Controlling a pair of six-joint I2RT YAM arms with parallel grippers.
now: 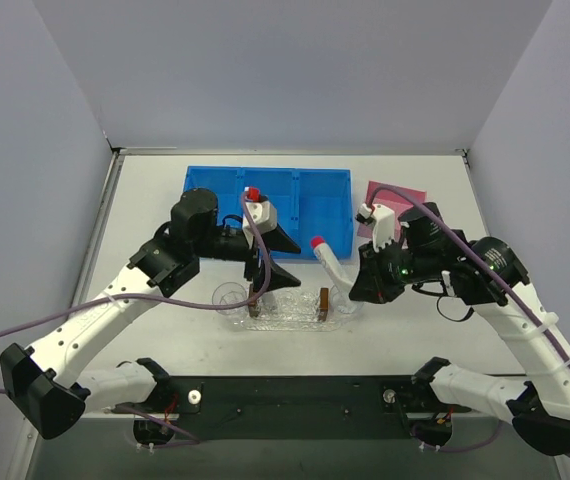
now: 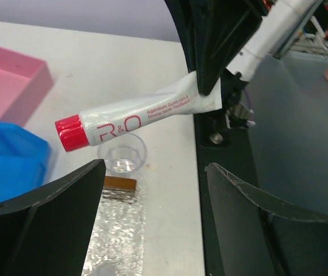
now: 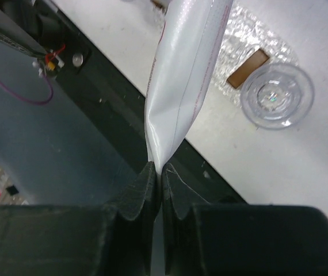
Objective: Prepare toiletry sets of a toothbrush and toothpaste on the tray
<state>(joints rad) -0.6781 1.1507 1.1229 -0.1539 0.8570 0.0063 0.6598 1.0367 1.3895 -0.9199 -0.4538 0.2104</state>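
A silvery-white toothpaste [image 1: 331, 266] tube with a red cap hangs tilted above the right end of the clear glittery tray [image 1: 287, 314]. My right gripper [image 1: 353, 287] is shut on its flat crimped end. The right wrist view shows the fingers [image 3: 147, 187] pinching the tube [image 3: 187, 75]. My left gripper [image 1: 277, 260] stands open and empty over the tray's left part. In the left wrist view the tube [image 2: 141, 118] crosses ahead of that gripper [image 2: 152, 218], with the tray [image 2: 115, 230] below. No toothbrush is in view.
A blue three-compartment bin [image 1: 305, 195] lies behind the tray and a pink box [image 1: 397, 195] at the back right. Clear cups [image 1: 228, 295] [image 1: 343, 296] stand at the tray's ends, and small brown blocks [image 1: 255, 305] [image 1: 323, 300] sit on it.
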